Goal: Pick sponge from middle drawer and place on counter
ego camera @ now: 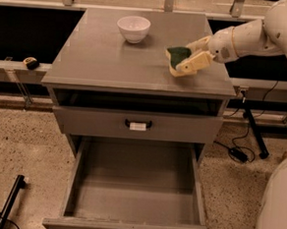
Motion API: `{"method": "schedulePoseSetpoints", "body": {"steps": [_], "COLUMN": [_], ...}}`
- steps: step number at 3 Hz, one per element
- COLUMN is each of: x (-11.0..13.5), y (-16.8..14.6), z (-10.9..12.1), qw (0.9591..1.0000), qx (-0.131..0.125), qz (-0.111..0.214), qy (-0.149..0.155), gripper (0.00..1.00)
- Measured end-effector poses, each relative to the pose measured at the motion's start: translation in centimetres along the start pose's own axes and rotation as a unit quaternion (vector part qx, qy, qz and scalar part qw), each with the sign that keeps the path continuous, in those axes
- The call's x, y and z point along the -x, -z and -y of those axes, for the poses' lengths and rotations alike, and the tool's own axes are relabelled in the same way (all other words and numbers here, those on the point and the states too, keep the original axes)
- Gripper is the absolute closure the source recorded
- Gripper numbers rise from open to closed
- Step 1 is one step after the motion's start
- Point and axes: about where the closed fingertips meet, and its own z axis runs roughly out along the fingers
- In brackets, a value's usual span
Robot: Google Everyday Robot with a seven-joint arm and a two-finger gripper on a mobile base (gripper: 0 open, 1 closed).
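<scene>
The white arm reaches in from the right, and its pale two-finger gripper [184, 60] is over the right part of the smooth grey desk [98, 59]. Its fingers [197, 64] are closed narrowly on the small dark green and pale yellow sponge [176, 53], held low over the surface; whether it touches cannot be told. A round white bowl [134, 28] stands farther left. Below, the deep grey middle drawer [135, 190] is pulled out towards the near side.
</scene>
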Motion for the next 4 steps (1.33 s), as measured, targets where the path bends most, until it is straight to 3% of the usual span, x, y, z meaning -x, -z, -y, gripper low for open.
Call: {"method": "schedulePoseSetpoints", "body": {"steps": [1, 4], "x": [1.23, 1.32], "y": [-0.25, -0.33], "z": [2.23, 2.36], "qw": [0.9992, 0.9991], "qx": [-0.034, -0.036], "qz": [0.022, 0.024], "qy": [-0.002, -0.002], "gripper": [0.77, 0.06]}}
